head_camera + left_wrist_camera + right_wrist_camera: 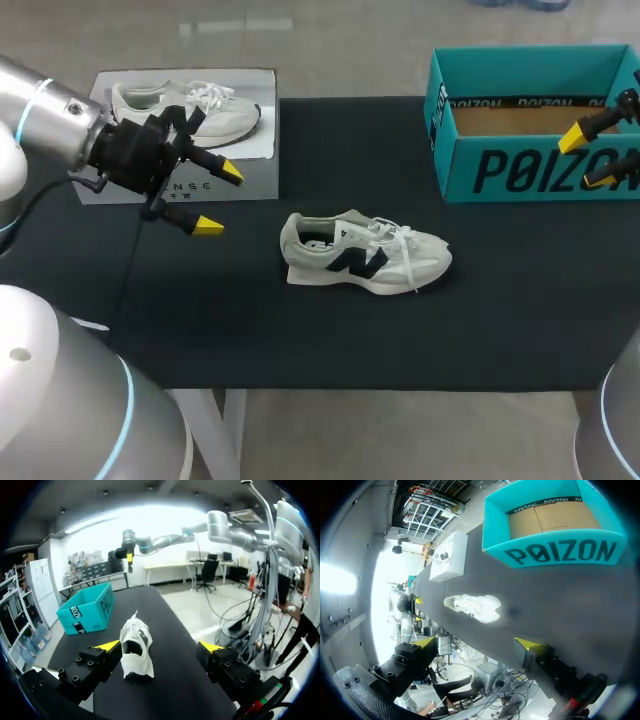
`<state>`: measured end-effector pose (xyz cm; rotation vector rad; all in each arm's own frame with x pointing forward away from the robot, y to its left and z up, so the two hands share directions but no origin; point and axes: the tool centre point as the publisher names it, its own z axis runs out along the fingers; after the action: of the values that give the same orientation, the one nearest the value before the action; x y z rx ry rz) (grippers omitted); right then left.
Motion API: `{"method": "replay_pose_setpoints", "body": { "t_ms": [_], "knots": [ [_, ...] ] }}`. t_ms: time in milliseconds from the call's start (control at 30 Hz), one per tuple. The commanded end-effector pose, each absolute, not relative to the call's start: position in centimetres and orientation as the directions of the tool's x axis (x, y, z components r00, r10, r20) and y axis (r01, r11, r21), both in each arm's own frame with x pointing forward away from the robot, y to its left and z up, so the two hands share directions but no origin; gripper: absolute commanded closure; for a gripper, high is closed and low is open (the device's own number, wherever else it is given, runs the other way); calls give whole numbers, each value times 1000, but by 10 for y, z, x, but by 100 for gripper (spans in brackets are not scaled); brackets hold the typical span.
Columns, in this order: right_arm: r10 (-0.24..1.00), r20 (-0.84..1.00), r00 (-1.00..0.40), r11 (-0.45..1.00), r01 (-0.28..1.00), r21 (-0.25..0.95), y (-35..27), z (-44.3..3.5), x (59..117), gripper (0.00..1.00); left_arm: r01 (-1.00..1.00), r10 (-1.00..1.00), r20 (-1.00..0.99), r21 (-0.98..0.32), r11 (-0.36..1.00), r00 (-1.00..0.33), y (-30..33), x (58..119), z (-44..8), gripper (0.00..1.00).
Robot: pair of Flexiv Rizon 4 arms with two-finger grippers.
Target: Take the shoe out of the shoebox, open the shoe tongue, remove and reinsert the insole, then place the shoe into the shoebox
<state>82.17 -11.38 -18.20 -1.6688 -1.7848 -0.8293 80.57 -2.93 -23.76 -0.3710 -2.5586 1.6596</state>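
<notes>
Head view: shoe (365, 253) is out of the box, on the black table (300, 340) near its middle, sole down, toe toward 3 o'clock, heel toward 9, laces on top. Teal shoebox (535, 120) stands open at about 2 o'clock from the shoe, well apart, with its brown floor showing. Left gripper (220, 200) hangs at about 10 o'clock from the shoe, apart from it, fingers spread wide, holding nothing. Right gripper (588, 158) is in front of the shoebox's front wall at its 3 o'clock end, fingers also spread, nothing held. White box (240, 170) lies at 11 o'clock from the shoe; a second pale shoe (185, 105) shows on top, real or printed I cannot tell. Left wrist view: shoe (135, 647) lies ahead of the open fingers, untouched.
</notes>
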Motion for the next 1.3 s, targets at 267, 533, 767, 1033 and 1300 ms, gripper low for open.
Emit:
{"method": "replay_pose_setpoints", "body": {
  "t_ms": [267, 533, 767, 1033, 1300],
  "knots": [
    [657, 750, -74, 38, 997, 65, -114, -182, 822, 0, 102, 151, -43, -908, 407, -988, -20, 814, -242, 0],
    [657, 750, -74, 38, 997, 65, -114, -182, 822, 0, 3, 57, 23, -911, 413, -998, -25, 820, -273, 0],
    [657, 750, -74, 38, 997, 65, -114, -182, 822, 0, -23, 51, 50, -904, 428, -997, -38, 821, -297, 0],
    [657, 750, -74, 38, 997, 65, -114, -182, 822, 0, -75, 37, 101, -901, 427, -994, -41, 818, -307, 0],
    [657, 750, -74, 38, 997, 65, -114, -182, 822, 0, -75, 37, 101, -901, 427, -994, -41, 818, -307, 0]
  ]
}}
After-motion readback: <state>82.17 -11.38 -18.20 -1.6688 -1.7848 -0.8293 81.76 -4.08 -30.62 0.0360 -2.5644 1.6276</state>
